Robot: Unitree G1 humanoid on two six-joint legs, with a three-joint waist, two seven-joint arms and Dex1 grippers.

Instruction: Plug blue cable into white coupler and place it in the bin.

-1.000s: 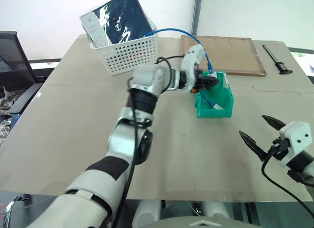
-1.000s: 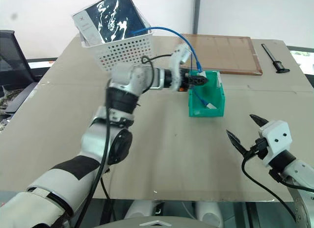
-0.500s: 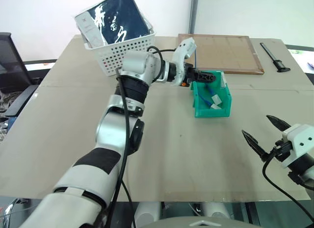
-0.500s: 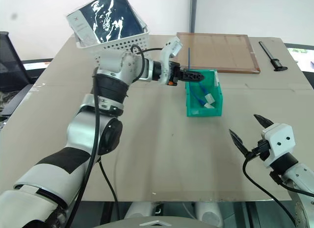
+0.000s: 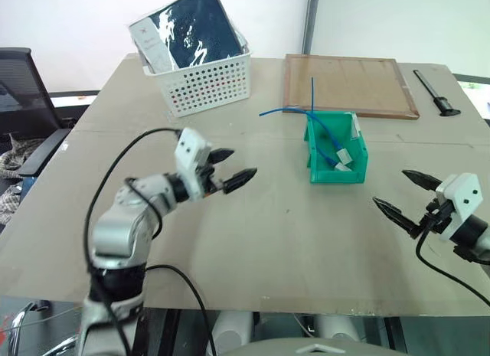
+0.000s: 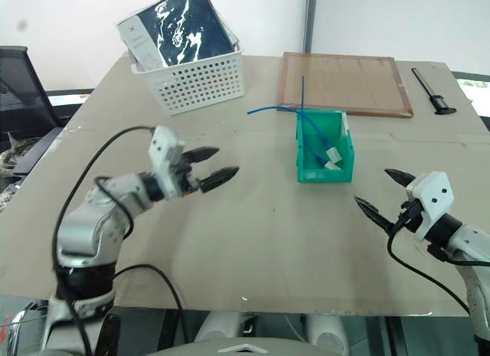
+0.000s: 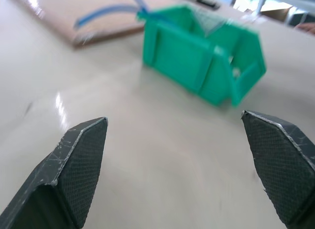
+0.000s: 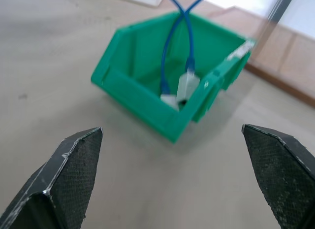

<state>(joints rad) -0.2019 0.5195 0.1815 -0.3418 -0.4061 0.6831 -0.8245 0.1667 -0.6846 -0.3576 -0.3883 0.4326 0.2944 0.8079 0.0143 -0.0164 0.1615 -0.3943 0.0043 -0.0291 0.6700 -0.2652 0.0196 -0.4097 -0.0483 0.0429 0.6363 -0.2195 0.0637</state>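
Beige tabletop [image 5: 253, 241] carried everything. Left gripper [image 5: 230, 167], centre-left, and right gripper [image 5: 404, 193], lower right, both stood spread and empty. Blue cable [image 5: 321, 138] with white coupler [image 8: 186, 86] lay in the bin [image 5: 354, 170], upper centre-right; task looked essentially finished.

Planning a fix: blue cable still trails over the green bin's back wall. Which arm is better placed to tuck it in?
Probably right. The right gripper sits open, its wrist view looking straight into the bin at the blue cable and white coupler. The left gripper, open too, faces the bin's closed side.
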